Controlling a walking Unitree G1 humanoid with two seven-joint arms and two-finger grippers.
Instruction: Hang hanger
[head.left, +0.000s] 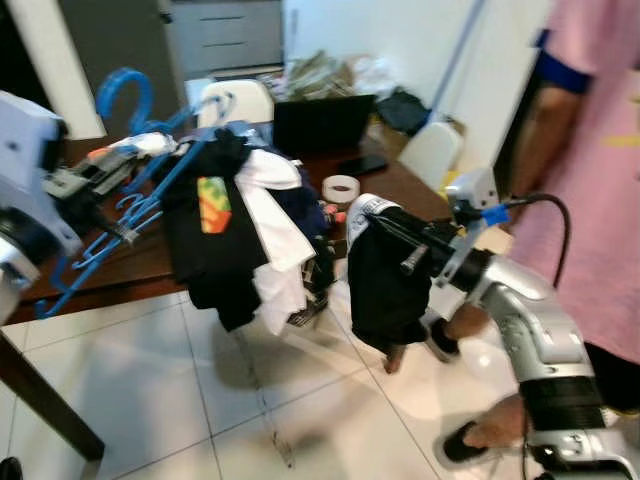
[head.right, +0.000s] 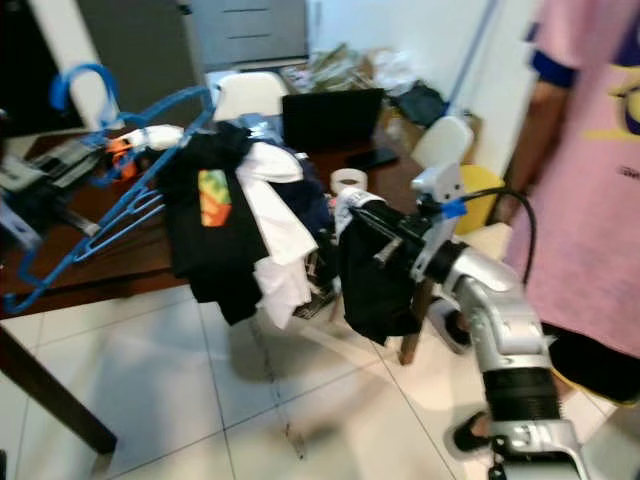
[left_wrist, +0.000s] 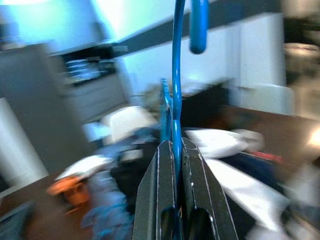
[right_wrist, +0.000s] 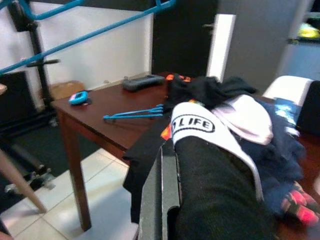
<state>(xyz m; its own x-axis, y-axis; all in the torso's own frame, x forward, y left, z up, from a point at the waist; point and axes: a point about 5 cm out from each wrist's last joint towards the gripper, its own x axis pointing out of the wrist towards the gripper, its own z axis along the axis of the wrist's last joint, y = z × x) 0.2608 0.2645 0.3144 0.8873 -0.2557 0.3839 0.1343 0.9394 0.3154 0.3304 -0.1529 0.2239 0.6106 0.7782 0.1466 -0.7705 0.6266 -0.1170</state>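
The right gripper (head.left: 385, 222) holds a black garment (head.left: 385, 285) draped over and below its jaws (whether they are clamped I cannot tell). The left gripper (left_wrist: 176, 165) pinches a blue hanger (left_wrist: 176, 90), hook rising beyond its fingertips, just beside clothes (head.left: 235, 225) heaped on the table (head.left: 120, 270).

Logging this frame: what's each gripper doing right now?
Left gripper: shut on the blue hanger.
Right gripper: holding a black garment; draped fingers, cannot tell.
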